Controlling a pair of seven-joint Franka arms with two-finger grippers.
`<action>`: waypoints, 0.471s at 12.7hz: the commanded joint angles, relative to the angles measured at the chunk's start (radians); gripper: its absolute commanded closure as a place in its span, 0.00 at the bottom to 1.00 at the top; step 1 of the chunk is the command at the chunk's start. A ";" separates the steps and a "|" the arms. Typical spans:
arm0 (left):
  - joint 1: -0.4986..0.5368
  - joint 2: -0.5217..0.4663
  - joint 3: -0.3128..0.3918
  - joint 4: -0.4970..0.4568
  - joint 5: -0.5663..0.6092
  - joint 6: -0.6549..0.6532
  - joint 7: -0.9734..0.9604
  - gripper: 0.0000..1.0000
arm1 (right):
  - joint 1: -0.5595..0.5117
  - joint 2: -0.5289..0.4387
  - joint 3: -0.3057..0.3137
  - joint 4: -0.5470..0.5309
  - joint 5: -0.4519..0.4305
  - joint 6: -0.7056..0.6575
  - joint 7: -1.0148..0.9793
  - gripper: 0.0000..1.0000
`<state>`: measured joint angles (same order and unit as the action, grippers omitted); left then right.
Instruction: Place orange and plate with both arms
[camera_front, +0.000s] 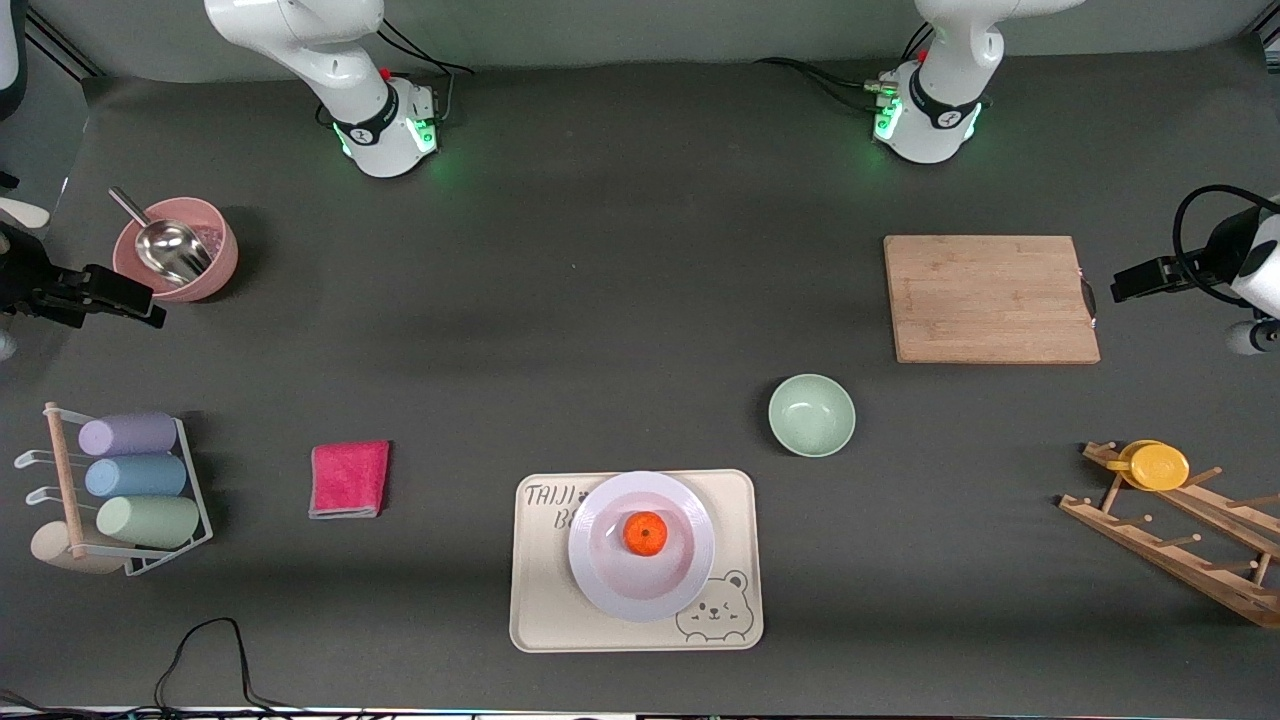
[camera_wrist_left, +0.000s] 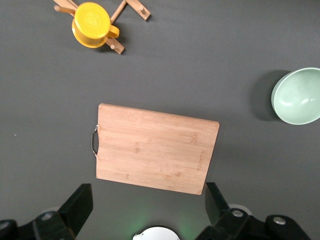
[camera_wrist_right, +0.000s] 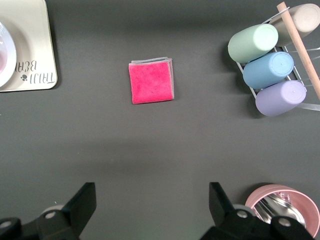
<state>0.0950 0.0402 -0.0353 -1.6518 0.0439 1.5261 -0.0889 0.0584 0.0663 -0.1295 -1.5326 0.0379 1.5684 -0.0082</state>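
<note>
Lower centre of the front view: I see the orange (camera_front: 645, 532) in the plate (camera_front: 598, 565) on the tray (camera_front: 540, 610), so placing looks done. Left end effector (camera_wrist_left: 148, 210) and right end effector (camera_wrist_right: 152, 207) hang spread and empty at the bench's ends.

- The dark grey table (camera_front: 620, 300) is carrying everything, with both arm bases standing at its 12 o'clock edge.
- A beige bear tray (camera_front: 540, 610) is lying at 6 o'clock.
- A pale-green bowl (camera_front: 811, 414) is sitting at 1 o'clock from the tray.
- A wooden cutting board (camera_front: 990, 298) is lying at 2 o'clock from the bowl.
- A wooden peg rack (camera_front: 1180, 545) is resting at 4 o'clock.
- A pink cloth (camera_front: 349, 478) is lying at 9 o'clock from the tray.
- A wire cup rack (camera_front: 195, 480) is sitting at 8 o'clock.
- A pink bowl (camera_front: 215, 265) is standing at 10 o'clock.
</note>
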 joint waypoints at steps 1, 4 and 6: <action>0.009 -0.014 -0.009 0.035 0.011 -0.026 0.009 0.00 | 0.003 -0.025 0.004 -0.026 -0.026 0.016 0.020 0.00; 0.008 -0.028 -0.009 0.037 0.013 -0.035 0.012 0.00 | 0.003 -0.025 0.004 -0.024 -0.026 0.007 0.024 0.00; 0.009 -0.028 -0.011 0.043 0.013 -0.043 0.014 0.00 | 0.005 -0.026 0.004 -0.024 -0.026 0.005 0.031 0.00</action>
<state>0.0950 0.0221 -0.0355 -1.6222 0.0450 1.5086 -0.0889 0.0583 0.0660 -0.1295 -1.5336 0.0366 1.5692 -0.0079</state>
